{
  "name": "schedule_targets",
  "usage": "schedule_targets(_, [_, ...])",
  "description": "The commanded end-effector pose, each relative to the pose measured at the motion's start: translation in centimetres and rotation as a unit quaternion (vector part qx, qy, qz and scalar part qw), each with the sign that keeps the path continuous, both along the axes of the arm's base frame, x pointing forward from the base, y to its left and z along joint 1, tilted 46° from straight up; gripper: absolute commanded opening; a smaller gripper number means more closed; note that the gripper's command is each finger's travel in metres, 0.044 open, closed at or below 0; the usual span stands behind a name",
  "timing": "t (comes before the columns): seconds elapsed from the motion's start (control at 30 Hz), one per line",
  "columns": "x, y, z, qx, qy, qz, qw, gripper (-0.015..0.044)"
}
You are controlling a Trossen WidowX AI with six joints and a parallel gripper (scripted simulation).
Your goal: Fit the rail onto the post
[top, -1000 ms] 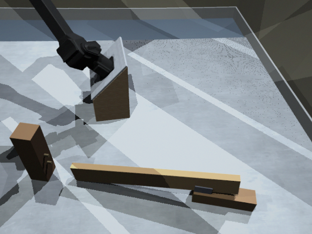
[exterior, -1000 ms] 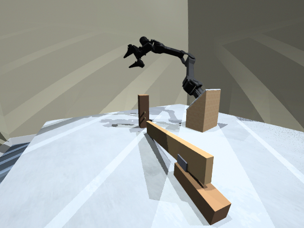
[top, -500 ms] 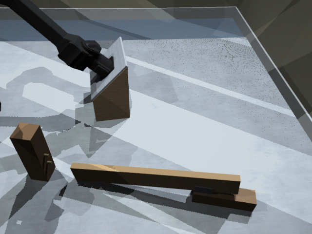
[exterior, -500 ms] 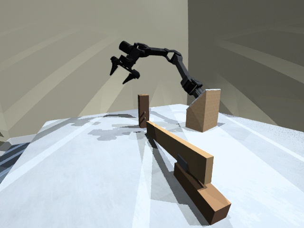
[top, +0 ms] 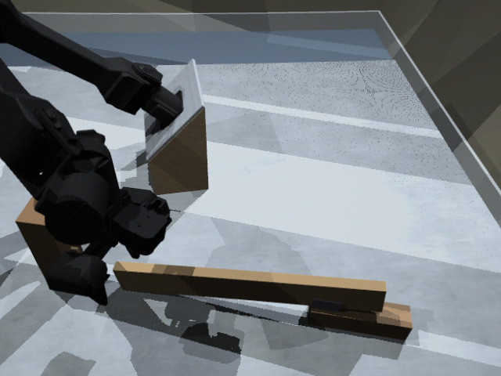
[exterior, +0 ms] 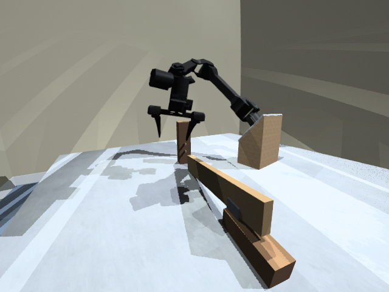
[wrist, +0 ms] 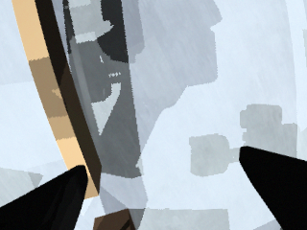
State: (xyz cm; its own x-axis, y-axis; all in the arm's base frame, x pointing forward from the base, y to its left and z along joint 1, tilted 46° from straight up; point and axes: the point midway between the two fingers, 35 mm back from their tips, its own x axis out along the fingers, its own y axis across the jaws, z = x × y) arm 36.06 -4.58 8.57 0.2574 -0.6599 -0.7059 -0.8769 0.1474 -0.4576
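Observation:
The long wooden rail (top: 243,283) (exterior: 232,188) (wrist: 50,96) slopes down, its near end low at the table and its far end in the dark bracket (top: 326,305) (exterior: 233,208) on the footboard block (top: 398,313) (exterior: 284,262). The wooden post (top: 28,216) (exterior: 182,132) (wrist: 112,222) stands upright, with a gap to the rail. Its two pegs (exterior: 185,143) show in the exterior view. The holes are hidden. My gripper (exterior: 173,138) (wrist: 164,164) is open and empty, pointing down, above table height near the rail's near end. In the wrist view the rail lies toward the left finger, not centred.
My arm's wooden base block (top: 182,161) (exterior: 270,141) with its slanted plate stands behind the rail. The arm reaches over from it and covers much of the post in the top view. A pale raised border (top: 282,22) runs along the back.

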Motion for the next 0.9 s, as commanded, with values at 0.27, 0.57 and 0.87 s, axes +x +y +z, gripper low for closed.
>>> schedule_targets(0.27, [-4.3, 0.9, -7.8, -0.030, 0.111, -0.029, 0.993, 0.0440])
schedule_targets(0.57, [-4.1, 0.0, -8.9, -0.029, 0.111, -0.029, 0.993, 0.0440])
schedule_targets(0.87, [-4.0, -1.1, -9.9, -0.029, 0.112, -0.029, 0.993, 0.0440])
